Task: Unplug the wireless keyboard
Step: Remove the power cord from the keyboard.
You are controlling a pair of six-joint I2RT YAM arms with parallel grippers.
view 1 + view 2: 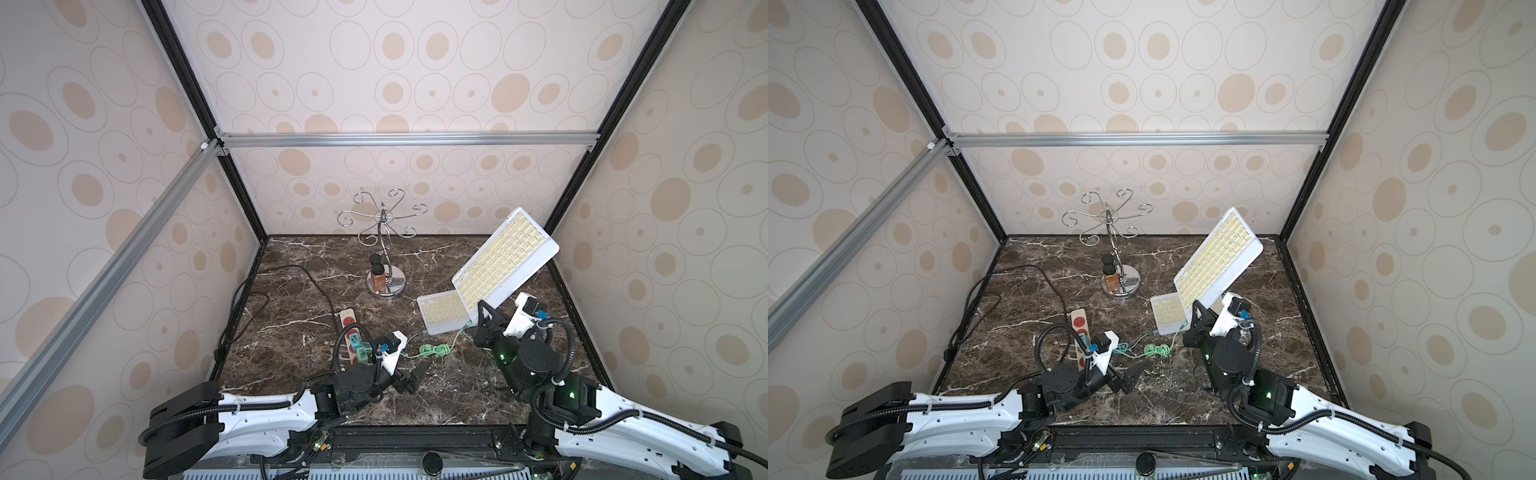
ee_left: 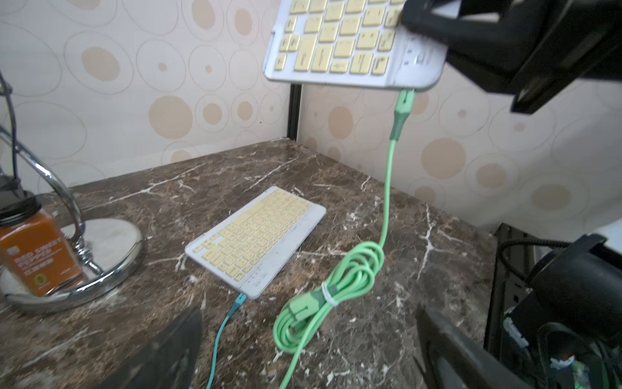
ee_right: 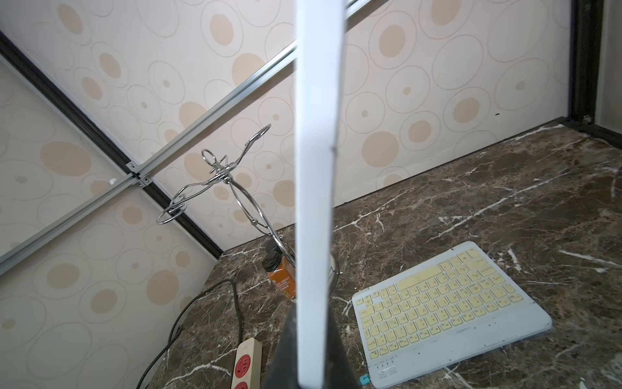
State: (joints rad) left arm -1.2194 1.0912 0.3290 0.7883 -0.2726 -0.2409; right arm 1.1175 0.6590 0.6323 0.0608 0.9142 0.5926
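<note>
- Far left, the power strip (image 1: 350, 328) lies on the marble table (image 1: 291, 332) with its black lead trailing off to the wall. The left arm partly hides it, but I can see teal and green plugs in it.
- Next, the left gripper (image 1: 415, 376) hangs low over the front of the table with its jaws spread wide and nothing between them. It sits just short of the coil.
- In the middle, the green cable (image 2: 387, 202) hangs in a tied bundle above the table. One strand rises from it to the green plug (image 2: 402, 111).
- That plug is seated in the lower edge of the wireless keyboard (image 1: 505, 257), so the unplugging is not done yet.
- Beneath it, a second keyboard (image 1: 442, 311) lies flat on the table with a teal cable (image 2: 222, 330) in its near corner. Nothing is touching it.
- On the right, the right gripper (image 1: 485, 311) is clamped tight on the lower end of the wireless keyboard. It holds the board in the air, tilted up steeply towards the back corner.
- The step in hand looks like this: one arm presents the port and the other is ready to take the plug.
- The next move falls to the left gripper. It should rise to the plug body, not the thin cord, and close across it.
- It should then pull straight out along the plug's own line while the right arm holds firm.
- The risks are a grip on the cord alone, or a sideways tug that twists the board in the right jaws.
</note>
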